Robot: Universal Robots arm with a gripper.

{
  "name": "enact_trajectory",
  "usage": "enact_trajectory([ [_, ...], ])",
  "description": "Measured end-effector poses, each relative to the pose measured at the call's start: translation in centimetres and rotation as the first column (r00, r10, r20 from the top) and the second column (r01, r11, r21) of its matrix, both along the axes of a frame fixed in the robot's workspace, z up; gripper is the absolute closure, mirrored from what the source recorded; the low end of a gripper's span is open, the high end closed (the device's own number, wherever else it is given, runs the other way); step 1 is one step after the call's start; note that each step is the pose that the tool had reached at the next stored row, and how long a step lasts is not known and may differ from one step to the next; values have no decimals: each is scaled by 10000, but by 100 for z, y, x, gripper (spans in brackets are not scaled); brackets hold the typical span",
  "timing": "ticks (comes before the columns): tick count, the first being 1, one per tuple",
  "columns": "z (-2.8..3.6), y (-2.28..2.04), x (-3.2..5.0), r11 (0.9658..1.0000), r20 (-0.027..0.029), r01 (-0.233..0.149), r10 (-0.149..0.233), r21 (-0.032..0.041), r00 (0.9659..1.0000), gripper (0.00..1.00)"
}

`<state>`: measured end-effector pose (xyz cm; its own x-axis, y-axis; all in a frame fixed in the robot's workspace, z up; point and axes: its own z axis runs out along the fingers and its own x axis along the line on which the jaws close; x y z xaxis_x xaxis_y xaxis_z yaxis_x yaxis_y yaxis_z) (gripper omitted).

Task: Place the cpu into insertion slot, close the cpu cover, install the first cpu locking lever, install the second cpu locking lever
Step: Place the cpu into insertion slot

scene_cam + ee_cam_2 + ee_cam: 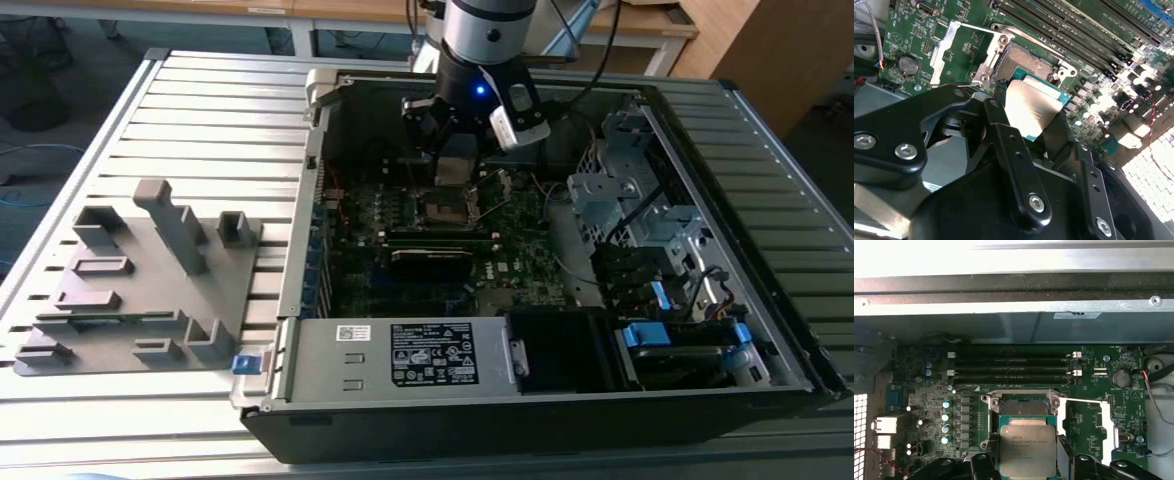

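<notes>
My gripper (455,160) is shut on the cpu (1031,107), a flat square chip with a dull silver top, and its black fingers (1004,132) press two opposite edges. The cpu (1027,450) hangs tilted a little above the motherboard, just short of the insertion slot (1024,407). That slot is a square black socket with a silvery rim (1024,62), and it lies bare. The cpu cover (1104,426) is swung open and lies beside the slot as a thin silver frame (954,47). In the exterior view the slot (445,208) sits right below the gripper.
Long black memory slots (1014,370) run beside the socket, close to the case wall (1014,330). A labelled power supply box (400,352) fills the case's near end, and drive cages and cables (641,210) stand on the exterior view's right. A grey fixture tray (134,290) lies outside the case.
</notes>
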<state>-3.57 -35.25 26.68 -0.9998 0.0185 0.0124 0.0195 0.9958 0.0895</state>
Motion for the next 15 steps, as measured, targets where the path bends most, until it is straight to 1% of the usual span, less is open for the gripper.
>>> enact_trajectory([
  [4,-5,0,1,10000,2,1,-1,4,10000,46],
  [10,-84,0,1,10000,1,0,0,2,10000,46],
  [15,-95,12,0,10000,2,0,0,3,10000,46],
])
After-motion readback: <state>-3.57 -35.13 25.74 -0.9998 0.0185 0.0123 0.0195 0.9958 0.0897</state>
